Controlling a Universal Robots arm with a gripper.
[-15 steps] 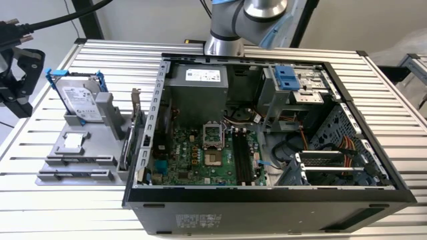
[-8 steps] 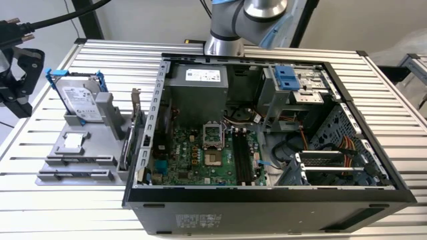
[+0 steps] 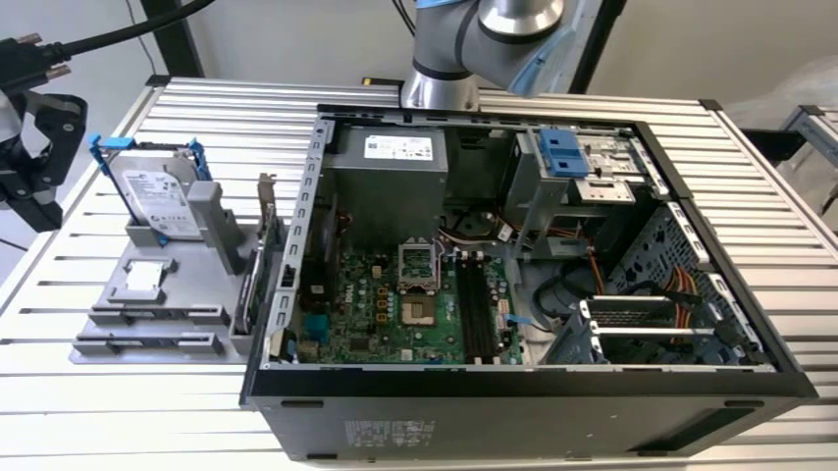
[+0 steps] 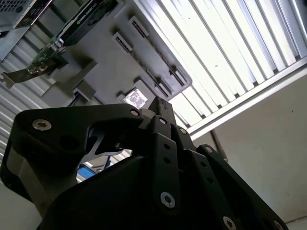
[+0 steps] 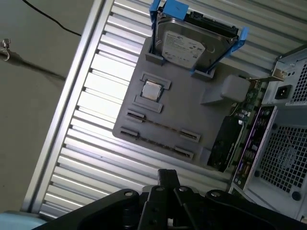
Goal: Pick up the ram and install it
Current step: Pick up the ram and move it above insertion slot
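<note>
Spanning most of the exterior view, a ribbed aluminium table [image 3: 157, 432] carries everything. Its long slats shine pale under the room's light. Behind it stand dark uprights against a light wall, and a second slatted bench [image 3: 814, 132] shows at the exterior view's right edge. In the first wrist view a smooth grey floor [image 5: 33, 96] lies beyond the table's rim, with a thin black cable [image 5: 48, 21] trailing across it.

An open computer case [image 3: 524, 412] lies on its side in the middle of the table, its green motherboard [image 3: 380, 309] facing up. The arm [image 3: 458, 39] rises behind it. A grey tray [image 3: 196, 324] sits just beside the case, on the exterior view's left. On the tray a silver hard drive [image 3: 155, 191] with blue handles leans upright, and a small square processor chip [image 3: 144, 278] lies flat. A card [image 3: 266, 255] with a metal bracket stands on edge against the case side.

The ram [image 5: 163, 125] appears to stand edge-on in the tray's slotted holders, showing as a thin dark strip between the end blocks. A second such strip runs parallel beside it.

The black gripper [image 3: 37, 157] hangs in the air at the exterior view's left, apart from the tray and touching nothing. Its jaws are closed.
</note>
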